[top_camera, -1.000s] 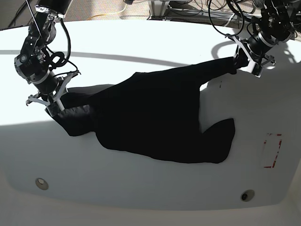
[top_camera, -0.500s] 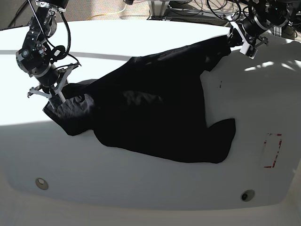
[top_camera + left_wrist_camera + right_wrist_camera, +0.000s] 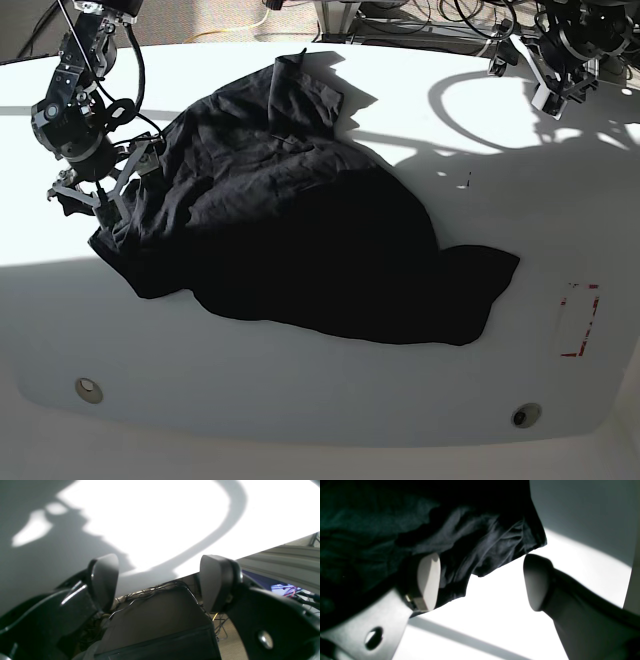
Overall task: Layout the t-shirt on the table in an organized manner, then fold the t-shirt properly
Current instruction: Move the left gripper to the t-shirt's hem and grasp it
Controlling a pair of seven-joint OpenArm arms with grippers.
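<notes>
Nearest me, along the front edge of the big smooth white table [image 3: 330, 400], sat 2 round metal discs [image 3: 88, 389], 1 toward each front corner, and a small red dashed rectangle mark [image 3: 580, 320] lay by the right edge.

The large plain black soft cloth t-shirt [image 3: 290, 240] was spread in a wrinkled heap across the middle and left of the table, 1 lobe reaching toward the right edge and a flap folded over toward the back edge. I judged it light, limp and clingy rather than slippery: it would sag and bunch wherever it was not supported, so it wanted pinching at hems or shoulder seams, 2 corners at once, not in the bulk.

At the left edge the right gripper [image 3: 98, 190] hung over the t-shirt's bunched end. From the right wrist view its jaws stood apart with cloth draped beside 1 pad [image 3: 428, 580] and nothing pressed between them, so I read it as released.

Farthest off, at the back right corner, the left gripper [image 3: 545, 75] was spread wide and empty, well apart from the t-shirt; the left wrist view showed the table's edge between its pads [image 3: 105, 580], with a black box and cables beyond it.
</notes>
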